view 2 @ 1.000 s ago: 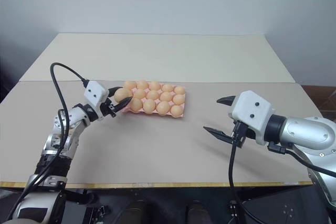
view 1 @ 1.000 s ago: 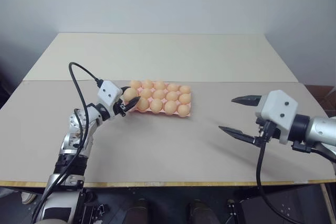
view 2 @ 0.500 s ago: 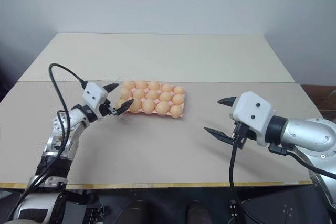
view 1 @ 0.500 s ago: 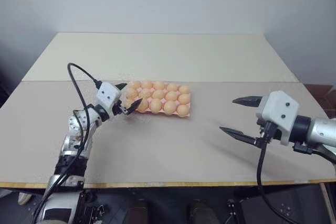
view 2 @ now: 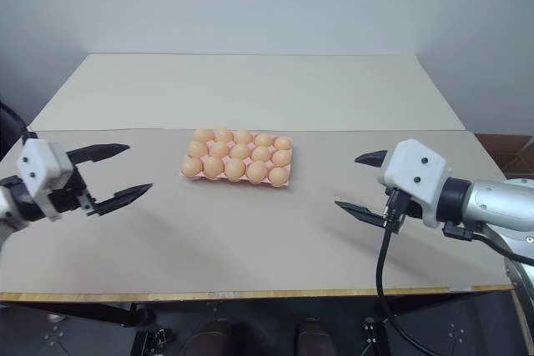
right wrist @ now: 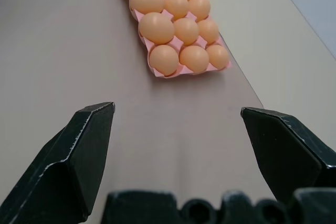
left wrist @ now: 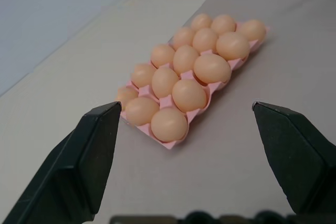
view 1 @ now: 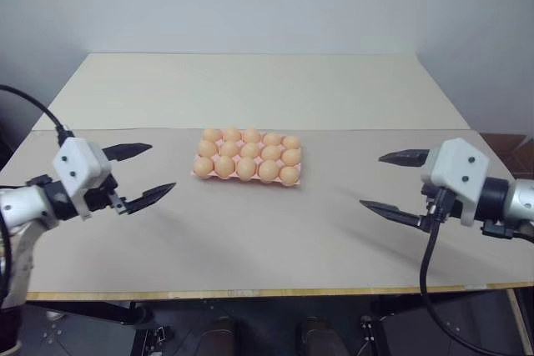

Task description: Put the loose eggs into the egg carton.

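The pink egg carton (view 1: pixel 197 175) lies flat in the middle of the table. Each of its cups holds a pale orange egg (view 1: pixel 246 167). The loose eggs are out of view: every egg I see sits in a cup. My left gripper (view 1: pixel 162 166) hovers well to the left of the carton, open and empty, its fingers pointing toward it. My right gripper (view 1: pixel 371 181) hovers to the right of the carton, also open and empty. The left wrist view shows the full carton (left wrist: pixel 167 142) ahead between the spread fingers, and the right wrist view (right wrist: pixel 157 73) shows only part of it.
The carton rests on a beige table (view 1: pixel 267 231). A seam (view 1: pixel 375 130) runs across the table behind the carton. A pale wall stands beyond the far edge. Bare tabletop lies between each gripper and the carton.
My left gripper opened at the carton's left end, left its egg in a cup there and drew back to the left. The right gripper stayed put.
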Action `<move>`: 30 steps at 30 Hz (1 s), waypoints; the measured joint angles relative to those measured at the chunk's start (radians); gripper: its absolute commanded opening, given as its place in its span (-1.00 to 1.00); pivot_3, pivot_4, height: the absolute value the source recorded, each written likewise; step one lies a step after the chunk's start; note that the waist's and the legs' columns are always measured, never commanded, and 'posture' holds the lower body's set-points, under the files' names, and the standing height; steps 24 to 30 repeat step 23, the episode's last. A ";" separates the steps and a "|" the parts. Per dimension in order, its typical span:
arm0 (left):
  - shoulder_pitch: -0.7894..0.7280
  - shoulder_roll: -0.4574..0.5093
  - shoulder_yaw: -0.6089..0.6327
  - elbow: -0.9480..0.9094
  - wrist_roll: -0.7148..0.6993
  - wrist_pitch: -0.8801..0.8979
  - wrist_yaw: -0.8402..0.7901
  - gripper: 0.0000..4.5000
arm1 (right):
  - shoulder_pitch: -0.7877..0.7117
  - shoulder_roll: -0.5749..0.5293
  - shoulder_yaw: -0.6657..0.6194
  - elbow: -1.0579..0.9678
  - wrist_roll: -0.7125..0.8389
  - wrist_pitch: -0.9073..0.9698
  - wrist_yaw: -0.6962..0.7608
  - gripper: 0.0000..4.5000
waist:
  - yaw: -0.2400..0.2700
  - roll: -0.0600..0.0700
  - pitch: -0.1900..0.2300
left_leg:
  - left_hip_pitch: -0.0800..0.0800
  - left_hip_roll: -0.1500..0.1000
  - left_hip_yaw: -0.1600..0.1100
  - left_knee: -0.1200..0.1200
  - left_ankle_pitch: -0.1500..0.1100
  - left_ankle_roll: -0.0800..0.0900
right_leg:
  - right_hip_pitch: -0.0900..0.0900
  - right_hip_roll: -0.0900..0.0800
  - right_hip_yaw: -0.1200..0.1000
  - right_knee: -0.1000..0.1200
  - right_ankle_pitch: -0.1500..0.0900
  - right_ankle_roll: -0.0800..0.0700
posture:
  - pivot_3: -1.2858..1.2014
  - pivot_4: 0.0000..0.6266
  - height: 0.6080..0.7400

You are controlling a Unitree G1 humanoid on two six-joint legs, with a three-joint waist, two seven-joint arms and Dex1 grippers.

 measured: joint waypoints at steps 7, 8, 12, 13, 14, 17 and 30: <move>0.105 0.096 0.164 -0.069 -0.089 0.117 -0.123 0.93 | 0.019 -0.034 -0.029 0.058 -0.002 -0.070 0.098 1.00 | -0.001 0.000 0.000 | 0.002 0.000 0.001 0.000 0.000 0.000 | 0.001 0.000 0.000 0.000 0.000 0.000 | 0.03 -0.52 1.00; 0.115 0.106 0.186 -0.076 -0.097 0.133 -0.132 0.93 | 0.020 -0.037 -0.030 0.065 -0.002 -0.077 0.109 1.00 | -0.002 0.000 0.000 | 0.001 0.000 0.001 0.000 0.000 0.000 | 0.001 0.000 0.000 0.000 0.000 0.000 | 0.03 -0.52 1.00; 0.143 0.119 0.275 -0.124 -0.126 0.196 -0.145 0.93 | 0.019 -0.046 -0.029 0.108 -0.005 -0.107 0.147 1.00 | -0.004 0.000 0.000 | 0.001 0.000 0.001 0.000 0.000 0.000 | 0.000 0.000 0.001 0.000 0.000 0.000 | 0.03 -0.52 1.00; 0.147 0.120 0.291 -0.136 -0.133 0.210 -0.146 0.93 | 0.017 -0.052 -0.028 0.120 -0.008 -0.113 0.155 1.00 | -0.004 0.000 0.000 | 0.001 0.000 0.001 0.000 0.000 0.000 | 0.000 0.000 0.001 0.000 0.000 0.000 | 0.03 -0.52 1.00; 0.156 0.120 0.309 -0.150 -0.136 0.219 -0.144 0.93 | 0.012 -0.057 -0.025 0.130 -0.010 -0.119 0.163 1.00 | -0.004 0.000 0.000 | 0.001 0.000 0.001 0.000 0.000 0.000 | 0.000 0.000 0.001 0.000 0.000 0.000 | 0.03 -0.52 1.00; 0.182 0.119 0.335 -0.190 -0.143 0.253 -0.140 0.93 | 0.000 -0.061 -0.015 0.152 -0.017 -0.142 0.184 1.00 | -0.004 0.000 0.000 | 0.001 0.000 0.001 0.000 0.000 0.000 | 0.000 0.000 0.001 0.000 0.000 0.000 | 0.03 -0.52 1.00; 0.203 0.118 0.356 -0.221 -0.146 0.281 -0.133 0.93 | -0.016 -0.061 0.012 0.177 -0.024 -0.158 0.200 1.00 | -0.003 0.000 0.000 | 0.001 0.000 0.002 0.000 0.000 0.000 | 0.000 0.000 0.001 0.000 0.000 0.000 | 0.03 -0.52 1.00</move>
